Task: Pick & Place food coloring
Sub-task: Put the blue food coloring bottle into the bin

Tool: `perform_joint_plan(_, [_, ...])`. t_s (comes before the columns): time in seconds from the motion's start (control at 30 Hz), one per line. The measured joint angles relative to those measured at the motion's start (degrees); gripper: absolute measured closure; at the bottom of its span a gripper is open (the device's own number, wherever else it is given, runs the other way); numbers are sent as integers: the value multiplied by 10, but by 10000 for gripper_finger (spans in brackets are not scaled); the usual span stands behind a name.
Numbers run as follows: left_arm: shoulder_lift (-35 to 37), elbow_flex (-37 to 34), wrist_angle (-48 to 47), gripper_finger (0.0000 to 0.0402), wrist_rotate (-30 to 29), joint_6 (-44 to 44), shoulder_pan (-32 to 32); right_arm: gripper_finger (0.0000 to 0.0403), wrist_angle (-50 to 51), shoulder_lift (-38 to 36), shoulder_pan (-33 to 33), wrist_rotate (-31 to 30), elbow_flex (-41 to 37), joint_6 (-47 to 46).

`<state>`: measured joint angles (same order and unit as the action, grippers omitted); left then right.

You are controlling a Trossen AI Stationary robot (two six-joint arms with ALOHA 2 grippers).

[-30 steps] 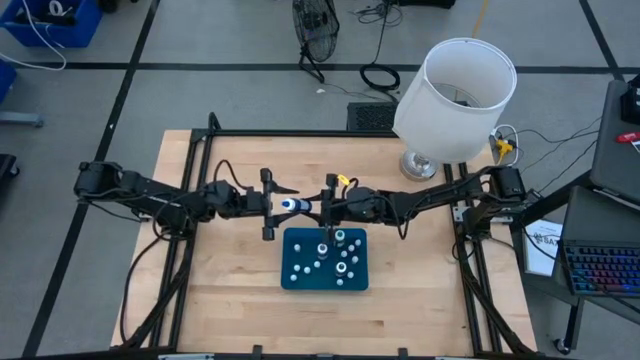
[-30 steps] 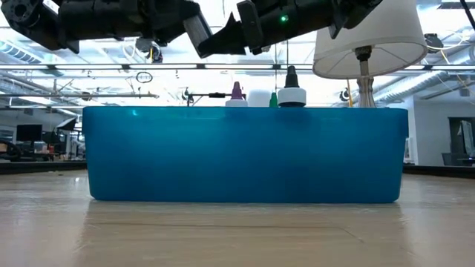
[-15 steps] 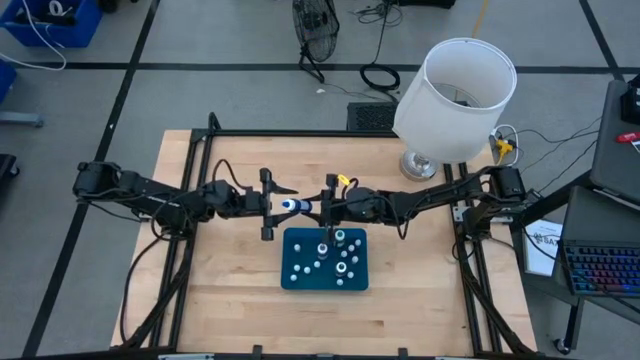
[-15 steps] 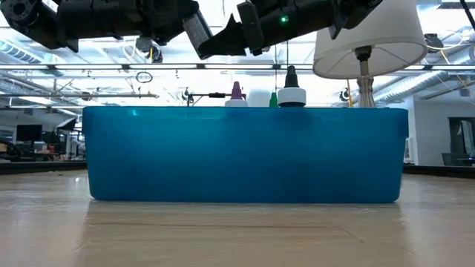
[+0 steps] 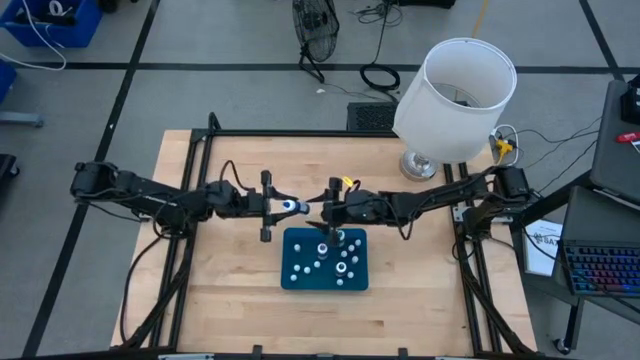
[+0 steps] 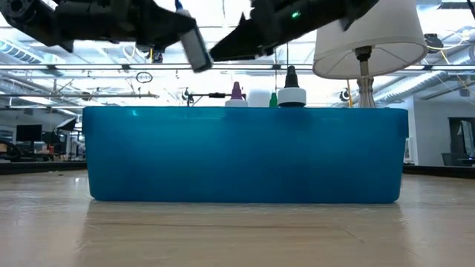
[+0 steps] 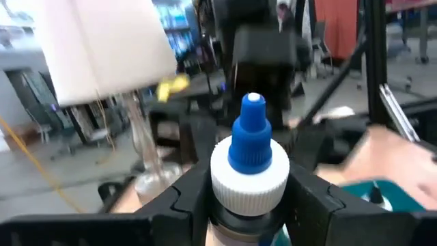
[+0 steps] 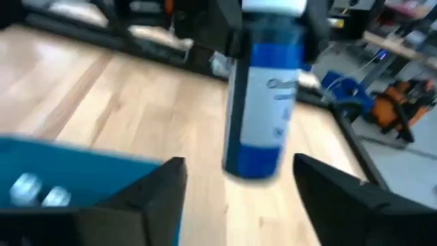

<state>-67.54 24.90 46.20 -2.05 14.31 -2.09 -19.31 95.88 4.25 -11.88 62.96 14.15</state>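
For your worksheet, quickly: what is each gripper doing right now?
Left gripper: shut on the blue food coloring bottle, held above the table behind the teal tray.
Right gripper: open, empty, facing that bottle.

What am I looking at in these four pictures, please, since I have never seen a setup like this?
This is a robot with two dark arms at a wooden table. One picture looks straight down from above, one looks level across the table top, and two come from cameras on the arms' wrists.

On the table stands a teal tray holding small food coloring bottles. A lamp stands at the far corner.

The left gripper is shut on a blue bottle, held in the air just behind the tray. The right gripper faces it with its fingers open, apart from the bottle. It looks like a handover between the arms, though that is only a guess.
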Motion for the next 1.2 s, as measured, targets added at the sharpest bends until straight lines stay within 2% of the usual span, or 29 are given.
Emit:
perform_joint_plan(0.13, [27,1,-100,258,-25,-21,-12,117,88,-52,11,-1,0,-22])
perform_joint_plan(0.27, [31,1,-142,258,-25,-36,-36,107,126,-98,21,-1,0,-67])
perform_joint_plan(0.53, [-36,10,-113,258,-10,-49,-91,119,126,-120,26,-2,0,-70])
perform_joint_plan(0.63, [-81,27,-118,258,-29,-55,-101,122,127,-119,25,-2,0,-69])
perform_joint_plan(0.9, [-193,79,-118,258,-25,-43,-89,120,116,-120,25,-2,0,-68])
perform_joint_plan(1.2, [-246,81,-81,258,-9,-68,-68,124,120,-120,25,-2,0,-68])
